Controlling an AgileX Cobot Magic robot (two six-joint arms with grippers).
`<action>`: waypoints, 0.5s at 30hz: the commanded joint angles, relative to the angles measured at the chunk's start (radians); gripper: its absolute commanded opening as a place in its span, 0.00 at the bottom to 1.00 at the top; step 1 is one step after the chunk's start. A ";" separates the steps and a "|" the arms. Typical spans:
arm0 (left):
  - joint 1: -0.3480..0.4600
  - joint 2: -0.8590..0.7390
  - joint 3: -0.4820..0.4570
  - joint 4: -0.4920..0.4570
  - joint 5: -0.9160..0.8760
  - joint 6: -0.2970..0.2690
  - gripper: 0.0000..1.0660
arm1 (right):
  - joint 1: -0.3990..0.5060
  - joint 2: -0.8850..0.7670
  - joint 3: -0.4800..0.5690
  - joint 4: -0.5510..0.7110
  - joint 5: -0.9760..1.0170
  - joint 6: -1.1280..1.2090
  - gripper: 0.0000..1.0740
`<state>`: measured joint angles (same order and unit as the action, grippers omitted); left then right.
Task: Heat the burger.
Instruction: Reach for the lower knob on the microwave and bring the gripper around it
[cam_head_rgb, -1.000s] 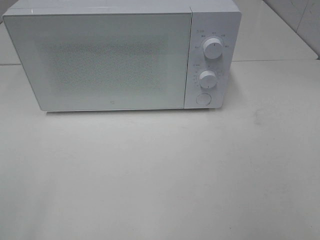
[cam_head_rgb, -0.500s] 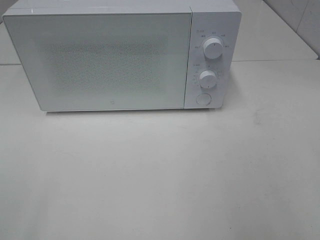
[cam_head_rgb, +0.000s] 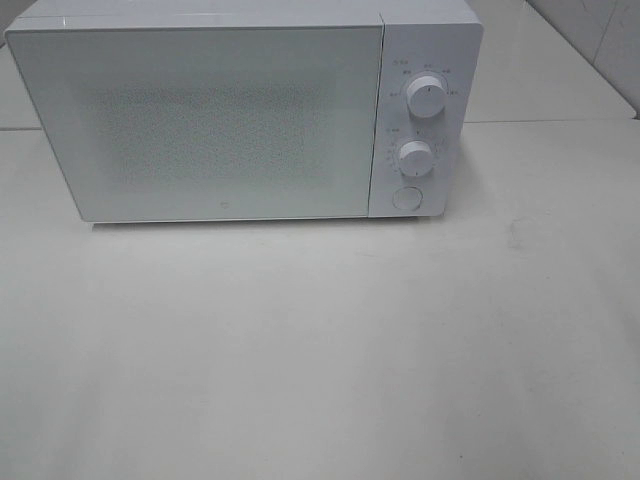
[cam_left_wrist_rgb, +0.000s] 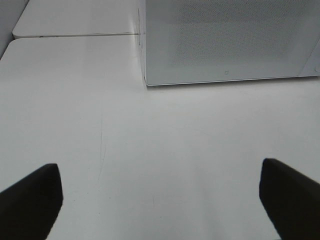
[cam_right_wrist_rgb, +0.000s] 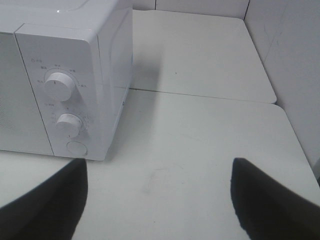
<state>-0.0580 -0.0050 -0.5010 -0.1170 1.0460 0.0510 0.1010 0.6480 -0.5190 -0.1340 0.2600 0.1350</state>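
The burger cannot be seen; maybe it is inside the white microwave (cam_head_rgb: 245, 115), which sits shut by the back edge of the worktop (cam_head_rgb: 320, 350). The left claw (cam_left_wrist_rgb: 160, 192) hangs wide open, empty, likely waiting out of the way; the right claw, open and empty, is already moving.

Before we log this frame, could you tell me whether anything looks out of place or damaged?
Nothing is askew or spilled: the microwave sits square, door shut. Only a faint scuff marks the table to its right. No burger is in view.
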 joint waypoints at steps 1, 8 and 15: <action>0.002 -0.024 0.001 -0.002 -0.007 0.004 0.95 | -0.003 0.077 0.003 0.000 -0.101 0.010 0.70; 0.002 -0.024 0.001 -0.002 -0.007 0.004 0.95 | -0.003 0.178 0.003 0.000 -0.213 0.014 0.70; 0.002 -0.024 0.001 0.000 -0.007 0.004 0.95 | -0.003 0.301 0.003 -0.001 -0.368 0.077 0.70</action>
<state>-0.0580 -0.0050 -0.5010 -0.1160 1.0460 0.0510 0.1010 0.9460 -0.5190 -0.1340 -0.0750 0.1930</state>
